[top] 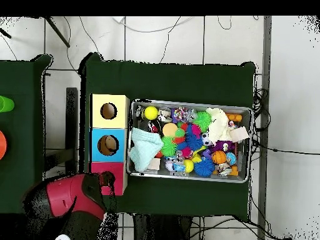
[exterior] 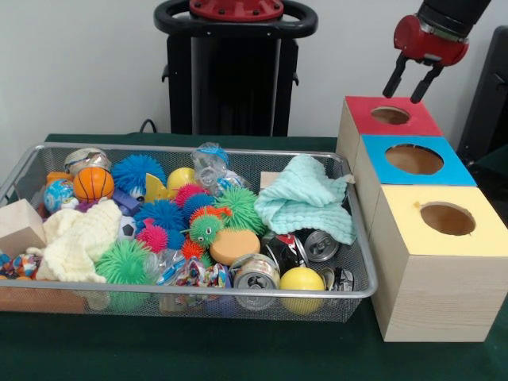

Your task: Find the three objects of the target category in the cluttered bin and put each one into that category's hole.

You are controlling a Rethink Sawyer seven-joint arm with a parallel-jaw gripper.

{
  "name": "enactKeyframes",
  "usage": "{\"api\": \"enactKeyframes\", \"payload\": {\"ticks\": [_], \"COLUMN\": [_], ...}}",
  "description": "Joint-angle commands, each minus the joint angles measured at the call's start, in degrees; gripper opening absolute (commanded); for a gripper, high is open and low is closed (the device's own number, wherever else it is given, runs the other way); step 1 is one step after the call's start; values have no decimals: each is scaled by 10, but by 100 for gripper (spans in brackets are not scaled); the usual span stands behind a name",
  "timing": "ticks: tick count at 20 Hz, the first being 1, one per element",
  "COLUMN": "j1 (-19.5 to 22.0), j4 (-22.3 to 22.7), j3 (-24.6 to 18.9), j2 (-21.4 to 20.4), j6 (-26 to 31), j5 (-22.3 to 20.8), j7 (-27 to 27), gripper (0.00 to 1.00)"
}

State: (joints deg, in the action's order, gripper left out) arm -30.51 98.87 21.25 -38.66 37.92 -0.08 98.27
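Gripper (exterior: 413, 86): two black fingers spread apart, nothing between them, hanging above the round hole of the red-topped box (exterior: 389, 116). Beside it stand a blue-topped box (exterior: 414, 159) and a yellow-topped box (exterior: 444, 218), all pale wood. The wire-mesh bin (exterior: 198, 295) holds spiky rubber balls (exterior: 165, 214), a mint knitted cloth (exterior: 305, 198), crushed metal cans (exterior: 255, 274), a smooth yellow ball (exterior: 302, 279) and a cream fleecy cloth (exterior: 79, 238).
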Motion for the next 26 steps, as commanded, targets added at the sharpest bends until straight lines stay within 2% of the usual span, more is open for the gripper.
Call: {"api": "enactKeyframes", "payload": {"ticks": [1, 4, 8, 12, 18, 26], "j1": [34, 63, 128, 184, 241, 340], "j4": [-6, 4, 29, 43, 10, -13], "j3": [-23, -34, -65, -93, -119, -179], "j2": [5, 7, 2, -5, 9, 51], "j6": [27, 8, -37, -57, -32, -72], "j5": [24, 23, 15, 0, -20, -57], "j7": [118, 96, 44, 5, -21, -69], "gripper": [100, 100, 100, 100, 100, 100]}}
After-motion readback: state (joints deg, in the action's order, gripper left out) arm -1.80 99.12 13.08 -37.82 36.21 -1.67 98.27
